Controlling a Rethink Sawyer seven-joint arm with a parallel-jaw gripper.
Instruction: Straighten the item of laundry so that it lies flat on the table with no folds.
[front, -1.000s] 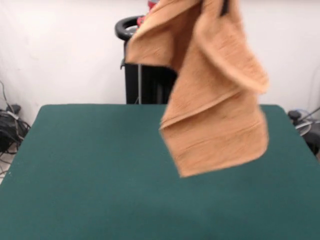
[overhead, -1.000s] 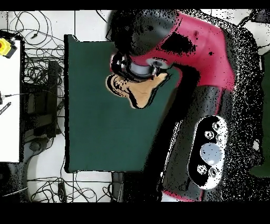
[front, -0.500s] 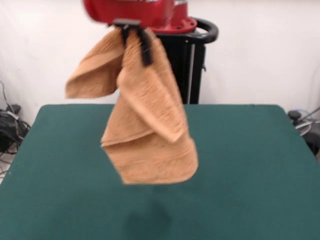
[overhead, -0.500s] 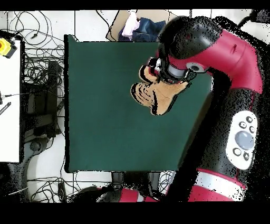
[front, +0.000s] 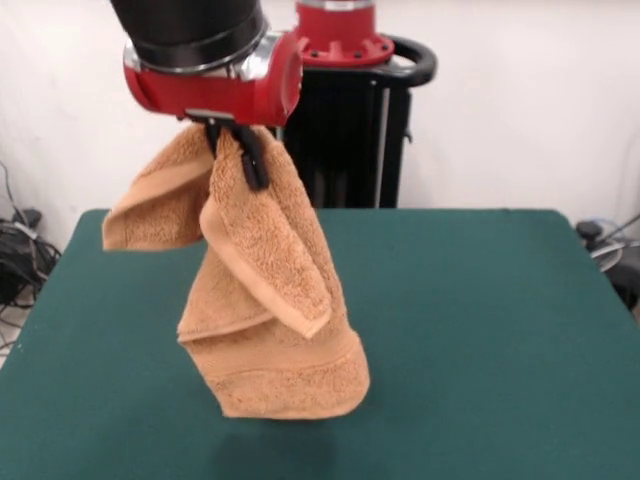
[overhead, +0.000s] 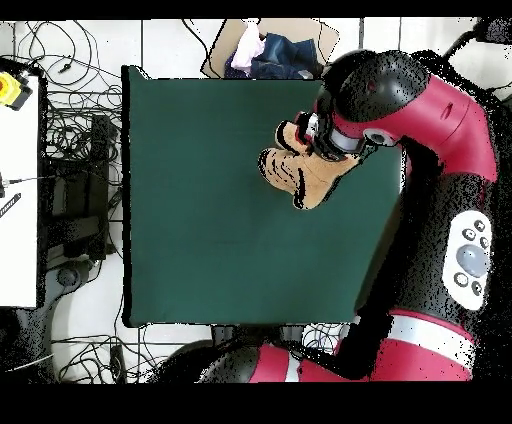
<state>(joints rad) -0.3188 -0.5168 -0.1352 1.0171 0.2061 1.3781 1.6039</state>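
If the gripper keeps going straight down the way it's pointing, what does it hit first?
Below the gripper hangs the light orange-tan terry-cloth towel it grips; going down, that folded towel would probably bunch onto the dark green felt table before the fingers arrive.

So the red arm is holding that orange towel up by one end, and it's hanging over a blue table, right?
Not quite: the table is dark green, not blue, as the front view shows. The rest holds: the gripper pinches the orange towel near its top, and it hangs folded over the table.
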